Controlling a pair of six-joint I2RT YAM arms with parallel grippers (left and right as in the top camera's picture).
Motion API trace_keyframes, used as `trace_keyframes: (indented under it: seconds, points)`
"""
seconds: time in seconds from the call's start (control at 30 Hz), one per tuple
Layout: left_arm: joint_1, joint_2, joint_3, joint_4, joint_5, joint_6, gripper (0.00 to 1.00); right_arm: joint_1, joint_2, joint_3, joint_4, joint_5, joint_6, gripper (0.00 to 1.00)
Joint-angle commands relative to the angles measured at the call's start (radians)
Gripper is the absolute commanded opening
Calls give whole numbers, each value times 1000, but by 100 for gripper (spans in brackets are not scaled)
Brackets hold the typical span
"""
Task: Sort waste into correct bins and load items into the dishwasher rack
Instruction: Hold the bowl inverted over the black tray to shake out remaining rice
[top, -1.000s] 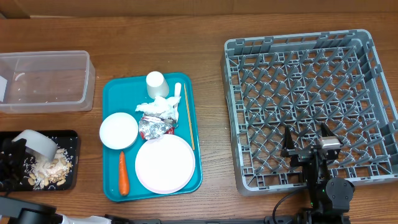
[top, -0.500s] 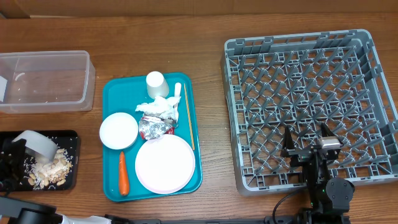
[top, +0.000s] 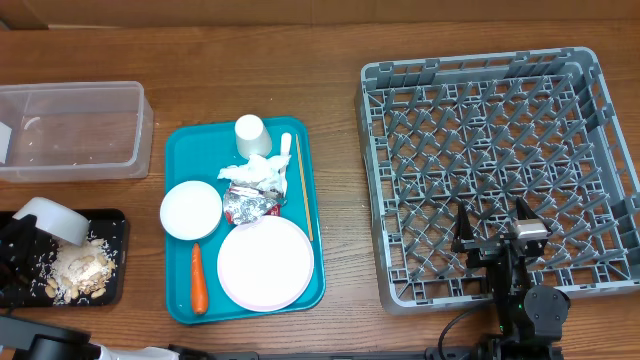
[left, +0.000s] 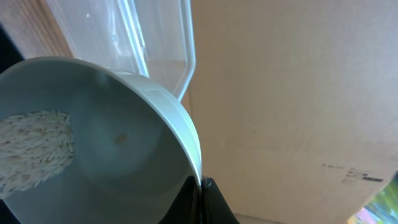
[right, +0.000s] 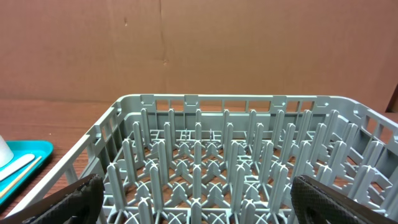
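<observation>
The left gripper (left: 200, 196) is pressed together on the rim of a small white bowl (top: 52, 222); one dark finger is on each side of the rim. The bowl is held tilted above the far left part of the black tray (top: 118, 222). In the left wrist view, a patch of pale rice-like grains (left: 31, 149) sticks to the inside wall of the bowl. A heap of beige food scraps (top: 85, 265) lies in the black tray, with small crumbs around it. The clear plastic tub (top: 80, 135) stands just behind the black tray.

The teal serving tray (top: 190, 150) is in the middle of the table. On it are:
- a white cup (top: 250, 135), at the far end and upside down;
- a white plastic utensil (top: 285, 150), with a thin wooden stick (top: 303, 195) beside it;
- the crumpled white napkin (top: 255, 172), touching the silver foil wrapper (top: 245, 203);
- a second white bowl (top: 190, 210), at the left side;
- the large pale plate (top: 265, 262), at the near end;
- an orange carrot (top: 198, 278), beside the plate.

The grey dishwasher rack (top: 500, 120) stands at the right, well apart from the teal tray. No dishes are in it. The right gripper (right: 196, 186) is above the near part of the rack, its fingers spread wide and holding nothing.
</observation>
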Motion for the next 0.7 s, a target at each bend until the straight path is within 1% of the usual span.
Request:
trace_keyframes:
  seconds: [0.0, 0.07, 0.1, 0.13, 0.17, 0.2, 0.43, 0.5, 0.57, 0.63, 0.67]
  points:
    - [-2, 6, -3, 0, 25, 9, 4, -5, -10, -10, 6, -6, 0, 100]
    - [1, 6, -3, 4, -16, -27, 4, -5, -10, -11, 6, -6, 0, 100]
    - [1, 6, -3, 6, -9, -16, 4, -5, -10, -10, 6, -6, 0, 100]
    - [1, 6, -3, 7, 15, 13, 4, -5, -10, -10, 6, -6, 0, 100]
    - [-3, 6, -3, 1, 56, 70, 4, -5, -10, -11, 6, -6, 0, 100]
    - [-7, 6, -3, -6, 75, 86, 4, -5, -10, -10, 6, -6, 0, 100]
    - [-8, 6, -3, -11, 113, 95, 4, -5, -10, -11, 6, -6, 0, 100]
    - [-8, 6, -3, -12, 92, 89, 4, -5, -10, -10, 6, -6, 0, 100]
    - [-8, 6, -3, -27, 105, 90, 4, -5, -10, -10, 6, -6, 0, 100]
    - [-8, 6, -3, -31, 137, 119, 4, -5, -10, -11, 6, -6, 0, 100]
    - [-8, 6, -3, -31, 127, 119, 4, -5, -10, -11, 6, -6, 0, 100]
